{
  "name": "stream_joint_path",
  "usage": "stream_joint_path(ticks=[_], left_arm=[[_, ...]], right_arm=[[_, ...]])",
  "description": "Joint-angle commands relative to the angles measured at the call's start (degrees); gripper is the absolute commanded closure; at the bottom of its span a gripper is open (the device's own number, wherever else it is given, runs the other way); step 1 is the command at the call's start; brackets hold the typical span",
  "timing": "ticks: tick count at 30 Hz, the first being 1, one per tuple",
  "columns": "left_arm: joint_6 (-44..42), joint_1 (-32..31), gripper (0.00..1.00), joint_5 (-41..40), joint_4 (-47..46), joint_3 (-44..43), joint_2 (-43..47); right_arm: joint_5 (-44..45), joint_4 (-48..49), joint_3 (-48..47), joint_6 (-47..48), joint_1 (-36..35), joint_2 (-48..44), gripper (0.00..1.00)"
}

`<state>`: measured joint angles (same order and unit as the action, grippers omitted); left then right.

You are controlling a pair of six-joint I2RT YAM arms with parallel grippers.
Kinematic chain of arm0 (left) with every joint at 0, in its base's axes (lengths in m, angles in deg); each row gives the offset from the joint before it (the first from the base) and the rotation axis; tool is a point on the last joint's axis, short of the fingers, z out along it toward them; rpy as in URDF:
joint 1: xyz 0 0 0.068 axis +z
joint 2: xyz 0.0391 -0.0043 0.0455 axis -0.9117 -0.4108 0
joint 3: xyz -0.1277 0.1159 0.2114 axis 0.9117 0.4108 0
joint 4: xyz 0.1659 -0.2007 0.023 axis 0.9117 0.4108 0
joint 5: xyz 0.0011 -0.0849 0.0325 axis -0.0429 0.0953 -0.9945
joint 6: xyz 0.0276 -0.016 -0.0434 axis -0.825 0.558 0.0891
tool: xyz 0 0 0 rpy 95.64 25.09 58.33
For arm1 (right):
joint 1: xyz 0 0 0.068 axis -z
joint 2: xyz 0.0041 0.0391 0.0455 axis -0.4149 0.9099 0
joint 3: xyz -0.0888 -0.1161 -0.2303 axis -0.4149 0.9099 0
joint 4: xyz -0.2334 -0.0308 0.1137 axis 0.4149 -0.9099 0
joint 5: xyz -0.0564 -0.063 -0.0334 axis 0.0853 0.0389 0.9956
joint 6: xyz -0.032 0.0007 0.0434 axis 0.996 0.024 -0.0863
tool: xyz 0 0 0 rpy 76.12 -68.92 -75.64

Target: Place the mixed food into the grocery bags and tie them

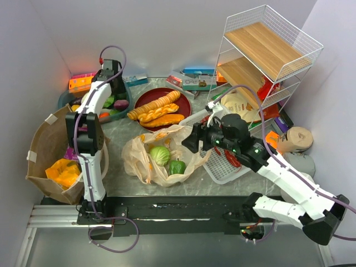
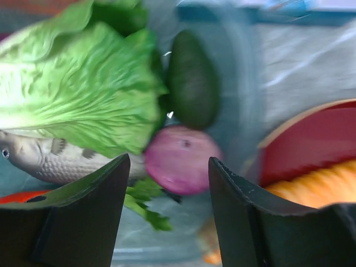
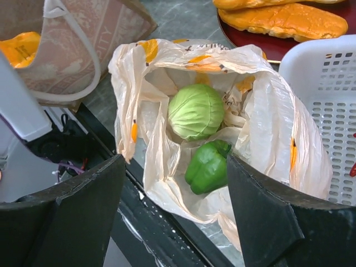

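Observation:
The tan plastic grocery bag point(image 1: 139, 158) point(image 3: 261, 111) lies open mid-table. Inside it are a pale-green cabbage point(image 1: 160, 154) point(image 3: 196, 111) and a green bell pepper point(image 1: 177, 166) point(image 3: 208, 167). My right gripper point(image 1: 190, 142) point(image 3: 175, 161) hovers open over the bag's right side, holding nothing. The brown paper grocery bag point(image 1: 44, 139) point(image 3: 83, 50) stands at the left with an orange snack packet point(image 1: 64, 172) point(image 3: 16, 47) inside. My left gripper point(image 1: 109, 78) point(image 2: 169, 161) is open above a teal bowl point(image 1: 65, 100). It is just short of a purple onion point(image 2: 181, 158), beside lettuce point(image 2: 78, 78), an avocado point(image 2: 192, 78) and a fish point(image 2: 44, 158).
A red plate point(image 1: 183, 100) point(image 2: 317, 144) of bread loaves point(image 1: 158, 108) point(image 3: 283, 19) sits behind the plastic bag. A white slotted basket point(image 1: 222, 164) point(image 3: 328, 111) lies right of the bag. A wire shelf point(image 1: 267, 50) stands at the back right, and boxes line the back wall.

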<state>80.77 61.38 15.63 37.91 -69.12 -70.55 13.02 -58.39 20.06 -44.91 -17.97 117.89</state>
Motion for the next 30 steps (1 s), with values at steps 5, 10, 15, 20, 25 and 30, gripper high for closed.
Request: stream_joint_path(ticks=[5,10,15,20,25,30], left_arm=[[-1.5,1.2,0.36,5.5,0.3,0.2,-3.0],[0.0,2.3,0.33,11.2,-1.2,0.7,-5.5],[-0.3,2.3,0.29,11.9,1.4,-2.0,-8.7],[0.0,2.5,0.44,12.2,0.3,0.1,-9.0],[0.8,2.5,0.76,14.7,-4.6,4.6,-2.9],[1.4,2.5,0.82,16.4,-6.5,7.8,3.8]], right_arm=[[0.0,1.9,0.2,-0.7,0.4,-2.7,0.21],[-1.1,2.4,-0.3,-0.9,0.4,-1.6,0.21],[-0.9,2.7,0.1,-1.5,0.4,-1.9,0.21],[-0.9,2.7,0.3,-2.0,0.3,-1.9,0.21],[-0.4,2.5,0.1,-1.9,0.4,-1.7,0.21],[-0.2,3.0,0.3,-1.9,0.4,-1.4,0.21]])
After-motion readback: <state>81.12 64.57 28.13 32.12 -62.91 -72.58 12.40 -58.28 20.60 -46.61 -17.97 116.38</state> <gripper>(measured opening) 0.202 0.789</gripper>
